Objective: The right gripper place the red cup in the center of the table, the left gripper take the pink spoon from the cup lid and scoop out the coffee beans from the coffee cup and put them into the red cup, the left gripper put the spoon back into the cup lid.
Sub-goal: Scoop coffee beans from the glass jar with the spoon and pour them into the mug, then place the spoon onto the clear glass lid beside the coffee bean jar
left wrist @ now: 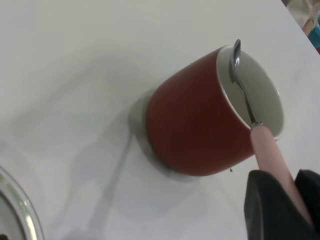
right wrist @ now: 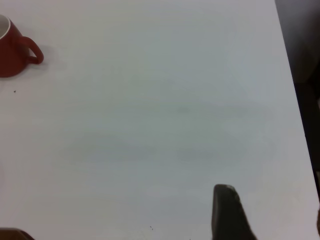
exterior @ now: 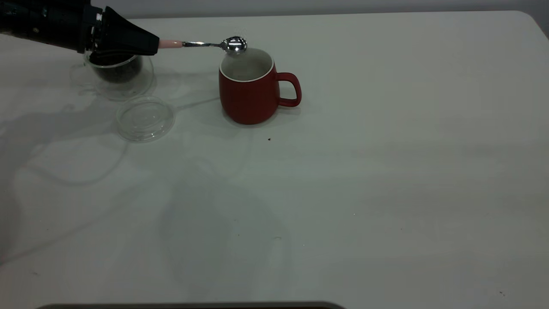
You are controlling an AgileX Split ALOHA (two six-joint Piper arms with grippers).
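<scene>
The left claw [exterior: 148,43], at the upper left of the exterior frame, grips the pink spoon [exterior: 206,43] by its handle, with the bowl over the far rim of the red cup [exterior: 251,88].

A tilt made too early could spill beans onto the table [exterior: 386,171].

The spoon's bowl looks empty, and the red cup's contents are hidden.

The coffee cup [exterior: 120,77] holds coffee beans [exterior: 118,74].

The cup lid [exterior: 146,119] lies bare.

The right claw [right wrist: 227,215] hangs well apart; it is partly open.

No readable text, label, brand, number or sign on anything in view.
</scene>
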